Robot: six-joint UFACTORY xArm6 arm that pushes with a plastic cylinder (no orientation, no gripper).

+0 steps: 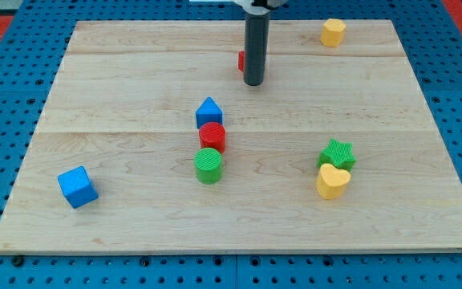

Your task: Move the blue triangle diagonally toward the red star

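The blue triangle (pixel 208 111) sits near the board's middle, touching the red cylinder (pixel 212 136) just below it. A red block (pixel 241 60), most likely the red star, is mostly hidden behind my rod near the view's top; only its left edge shows. My tip (pixel 253 83) rests on the board right in front of that red block, above and to the right of the blue triangle, apart from it.
A green cylinder (pixel 208 165) stands below the red cylinder. A blue cube (pixel 77 186) lies at lower left. A green star (pixel 337 153) and yellow heart (pixel 332 181) touch at right. A yellow block (pixel 333 32) is at top right. The wooden board (pixel 119 72) lies on a blue pegboard.
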